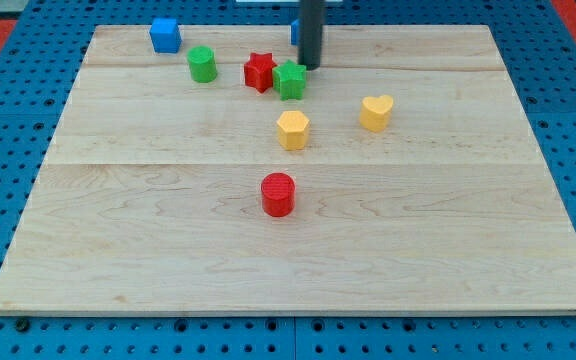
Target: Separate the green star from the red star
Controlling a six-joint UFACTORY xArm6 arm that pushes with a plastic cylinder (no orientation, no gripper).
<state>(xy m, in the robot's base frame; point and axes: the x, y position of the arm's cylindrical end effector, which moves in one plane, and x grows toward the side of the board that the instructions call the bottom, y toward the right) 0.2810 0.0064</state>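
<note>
My tip (311, 66), a smooth dark rod end without jaws, stands just beside the green star (291, 80), which touches the red star (259, 71).

The arm comes down from the view's top as a straight dark rod, upright or very nearly so, with only its lower length showing (the rest runs out of frame above). My tip (311, 66) sits down at the board's surface, toward the far side, a little right of centre. No joints or wrist are visible from here.
</note>
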